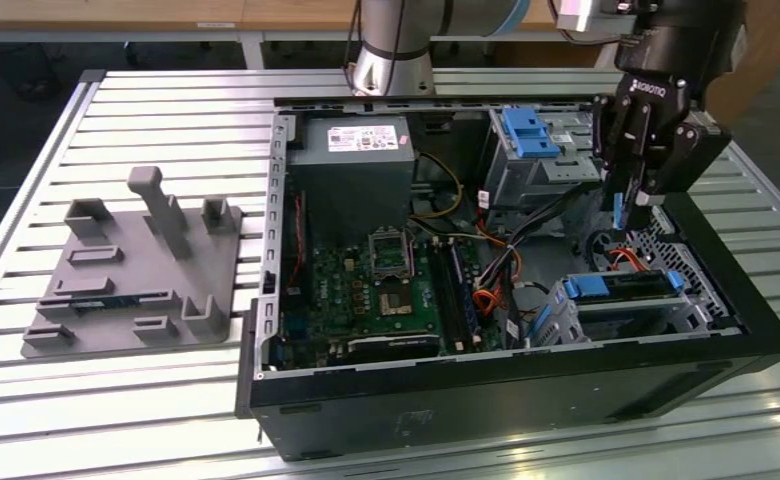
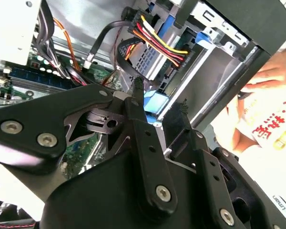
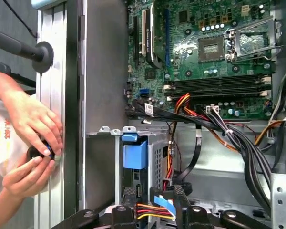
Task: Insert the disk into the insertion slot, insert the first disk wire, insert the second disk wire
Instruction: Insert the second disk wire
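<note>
The disk [image 1: 617, 288], a silver drive in a blue carrier, lies inside the insertion slot [image 1: 694, 300], the low silver cage at the case's front corner on the exterior view's right. My gripper [image 1: 637, 205] hangs just above and behind it, open, with nothing clamped between its fingers [image 2: 139, 95]. A bundle of red, yellow and orange wires [image 2: 157, 45] ends in a black plug close beyond the fingertips. In the first wrist view these wires [image 3: 150, 210] and a blue flat cable [image 3: 164, 204] lie under my gripper [image 3: 155, 193], beside the carrier's blue handle [image 3: 135, 153].
The motherboard [image 1: 377, 290], black cable bundles [image 3: 248, 143] and a taller cage with a blue latch [image 1: 530, 135] crowd the case. A person's hands [image 3: 33, 143] work at the table rail just outside the case wall. A grey fixture [image 1: 137, 270] stands on the exterior view's left.
</note>
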